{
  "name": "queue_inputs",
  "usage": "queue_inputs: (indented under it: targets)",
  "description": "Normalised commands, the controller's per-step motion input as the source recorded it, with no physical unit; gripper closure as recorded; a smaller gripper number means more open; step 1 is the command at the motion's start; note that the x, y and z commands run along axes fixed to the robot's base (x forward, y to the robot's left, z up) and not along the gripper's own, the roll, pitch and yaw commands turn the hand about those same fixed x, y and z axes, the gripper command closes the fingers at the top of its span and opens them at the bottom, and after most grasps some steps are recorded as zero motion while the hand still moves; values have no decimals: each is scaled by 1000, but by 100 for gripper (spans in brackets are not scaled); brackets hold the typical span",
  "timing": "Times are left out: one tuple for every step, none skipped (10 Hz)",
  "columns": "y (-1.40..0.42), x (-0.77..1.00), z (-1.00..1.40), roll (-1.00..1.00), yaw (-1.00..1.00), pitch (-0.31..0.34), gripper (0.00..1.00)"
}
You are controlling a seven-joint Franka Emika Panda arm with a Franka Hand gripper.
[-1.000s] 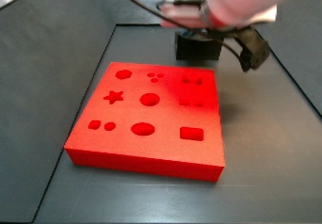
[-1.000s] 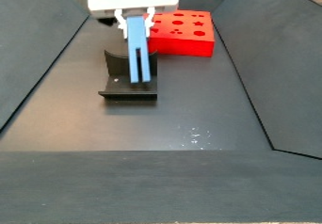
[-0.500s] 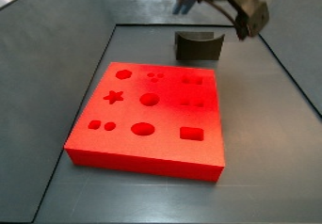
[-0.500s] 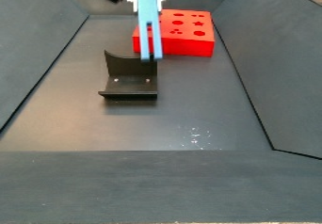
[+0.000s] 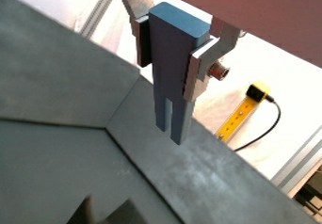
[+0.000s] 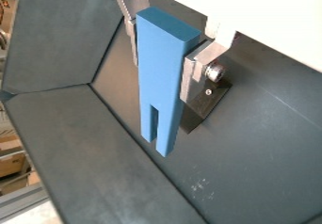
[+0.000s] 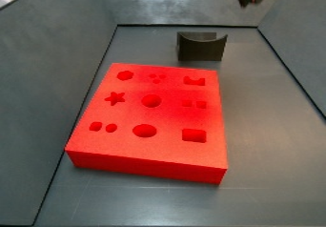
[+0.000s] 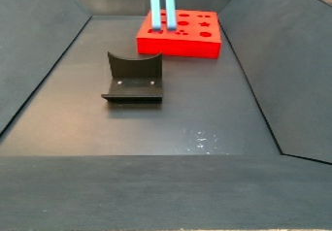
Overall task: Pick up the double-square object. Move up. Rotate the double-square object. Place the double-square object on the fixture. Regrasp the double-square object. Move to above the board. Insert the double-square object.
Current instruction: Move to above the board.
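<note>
Double-square object [image 6: 161, 77] hangs upright in the gripper [image 5: 170, 51], whose jaws are clamped on its upper part, forked end down. In a side view it [image 8: 162, 4] sits high, at about 12 o'clock from the fixture [image 8: 132, 78], which stands empty, and over the near edge of the board [image 8: 182, 36]. Carry it level above the board, keep it vertical, and line the fork up with the paired square recesses before you lower.
</note>
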Motion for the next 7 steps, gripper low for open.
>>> queue_inputs:
  targets:
    - [-15, -39, 394, -33, -7, 108, 100]
    - [-1000, -350, 529, -1000, -125, 1, 100]
    - [-1000, -345, 484, -1000, -120, -3, 100]
    - [-1000, -364, 519, -1000, -119, -4, 100]
    - [-1000, -376, 513, -1000, -119, 3, 100]
    - [-1000, -384, 514, -1000, -120, 10, 100]
    - [-1000, -400, 519, -1000, -119, 21, 100]
